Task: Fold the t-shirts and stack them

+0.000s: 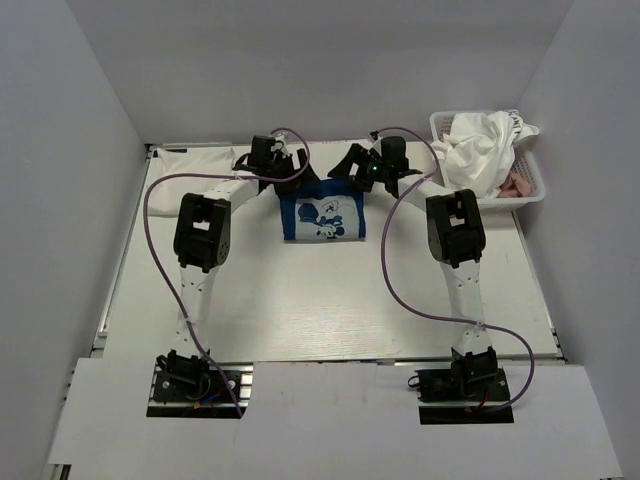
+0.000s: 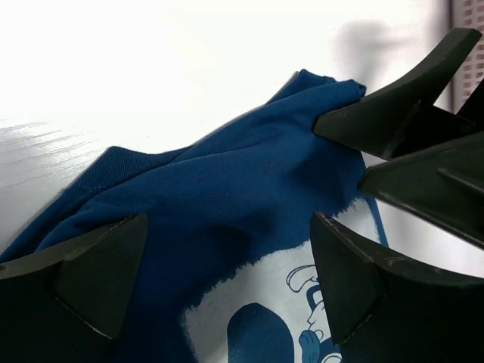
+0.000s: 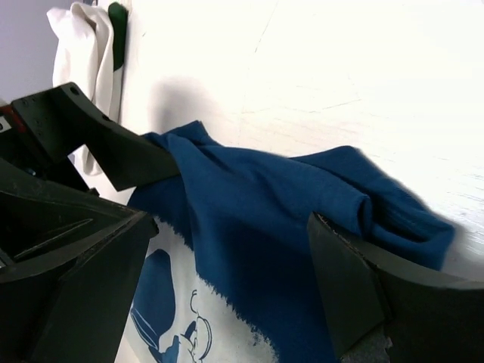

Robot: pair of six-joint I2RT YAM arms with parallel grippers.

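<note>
Starting with the surface (image 1: pixel 300 300), you have a pale wood-grain top, with the left arm (image 1: pixel 203 232) and the right arm (image 1: pixel 456 228) both reaching to its far half. Your blue t-shirt (image 1: pixel 322 217) lies there, centred between them, folded to a compact rectangle with its white cartoon print facing up.

At the far right corner stands the white mesh basket (image 1: pixel 537 190), well apart from the blue shirt. Crumpled white t-shirts (image 1: pixel 478 145) fill it and spill over its rim; one shows dark lettering near the top. A pink t-shirt (image 1: pixel 517 186) shows low at the basket's near right corner, mostly buried. A flat white cloth (image 1: pixel 195 152) lies along the far left edge; you cannot tell from these views whether it is a shirt.

Your left tool (image 2: pixel 227 227) is released. Its fingers (image 2: pixel 98 280) stand wide apart, straddling the blue shirt's far edge above the fabric and the top of the print. Your right tool (image 3: pixel 231 223) is likewise released, jaws spread over the same far edge, where the cloth is bunched into a thick roll just beside one finger (image 3: pixel 378 295). Each wrist view shows a finger of the other tool meeting the shirt's raised far fold. Whether any fingertip presses the cloth down cannot be told.
</note>
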